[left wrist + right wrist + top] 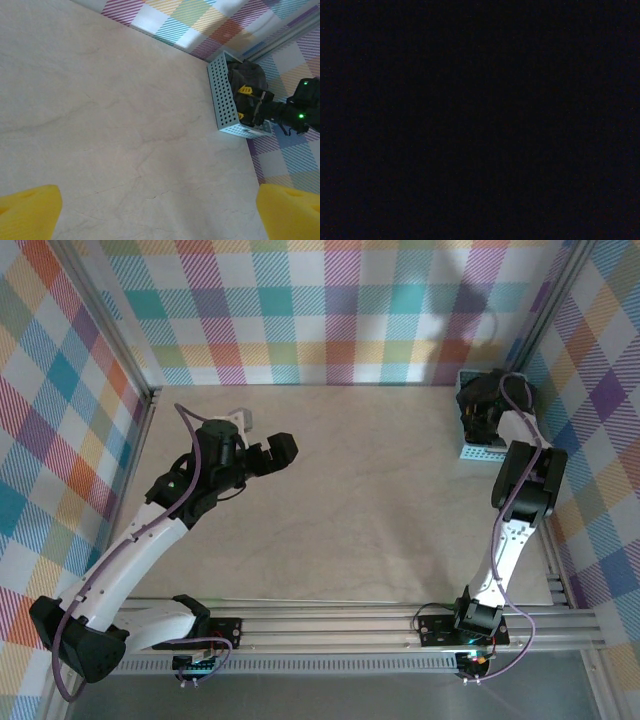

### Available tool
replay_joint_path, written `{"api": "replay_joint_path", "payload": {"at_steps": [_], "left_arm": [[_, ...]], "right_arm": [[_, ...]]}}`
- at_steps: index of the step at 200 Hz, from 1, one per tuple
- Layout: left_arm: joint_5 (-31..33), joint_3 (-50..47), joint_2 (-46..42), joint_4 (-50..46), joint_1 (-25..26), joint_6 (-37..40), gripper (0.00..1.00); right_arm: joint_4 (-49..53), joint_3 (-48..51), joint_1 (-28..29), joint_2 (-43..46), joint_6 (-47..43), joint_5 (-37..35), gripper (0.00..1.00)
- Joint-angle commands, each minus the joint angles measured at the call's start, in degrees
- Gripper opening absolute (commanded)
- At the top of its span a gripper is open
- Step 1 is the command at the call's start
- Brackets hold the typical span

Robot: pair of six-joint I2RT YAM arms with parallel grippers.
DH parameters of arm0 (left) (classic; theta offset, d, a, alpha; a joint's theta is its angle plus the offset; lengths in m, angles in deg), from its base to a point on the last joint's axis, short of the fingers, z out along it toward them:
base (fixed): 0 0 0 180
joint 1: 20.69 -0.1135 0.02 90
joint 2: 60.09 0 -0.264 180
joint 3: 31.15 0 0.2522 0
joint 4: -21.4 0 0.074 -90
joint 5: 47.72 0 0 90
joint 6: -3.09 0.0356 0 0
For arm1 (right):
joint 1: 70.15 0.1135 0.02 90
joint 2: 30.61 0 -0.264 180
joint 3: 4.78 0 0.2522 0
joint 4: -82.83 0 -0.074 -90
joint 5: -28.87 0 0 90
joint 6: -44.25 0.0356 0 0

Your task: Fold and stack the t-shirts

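From the left wrist, the dark shirts [248,75] sit bunched in the blue basket [223,95] at the far right corner of the surface [100,100]. The right pincer [248,102] is dipped in among them. Yellow pads show against the cloth, but I cannot tell whether its jaws are closed on fabric or just resting in it. The left pincer [160,215] hangs wide above bare surface, its yellow fingertips [27,212] at the two bottom corners of the view with nothing between them. From the top, the right arm [520,490] reaches along the right wall and bends down into the basket [480,453], while the left pincer [275,450] hovers wide over the middle-left, well apart from the basket. The right wrist view is black all over, which probably means the lens is close against dark cloth. The step in hand looks like drawing one shirt out. To do it well, the right pincer should pinch a single layer near a collar or shoulder rather than a deep handful. It should then lift straight up until the hem clears the rim, so the light basket is not dragged or tipped. Carry the shirt toward the open middle, where the left pincer can take the other shoulder and spread it flat.
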Motion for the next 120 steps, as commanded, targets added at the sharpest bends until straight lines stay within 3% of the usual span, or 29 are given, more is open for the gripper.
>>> {"api": "replay_joint_path", "payload": {"at_steps": [1,15,64,120], "left_arm": [[-0.4,1.2,-0.5,-0.7,0.5,0.3,0.98],[-0.3,0.8,-0.5,-0.2,0.5,-0.1,0.97],[-0.5,1.1,0.5,1.5,0.7,-1.4,0.96],[-0.3,0.7,0.9,2.4,0.8,-2.3,0.96]], "right_arm": [[-3.7,-1.7,-0.3,1.1,0.3,0.5,0.19],[-7.4,1.9,0.2,5.1,-1.4,-2.0,0.00],[-24.0,17.6,3.7,21.8,-8.8,-11.0,0.00],[-28.9,13.9,4.8,30.1,-16.2,-7.8,0.00]]}}
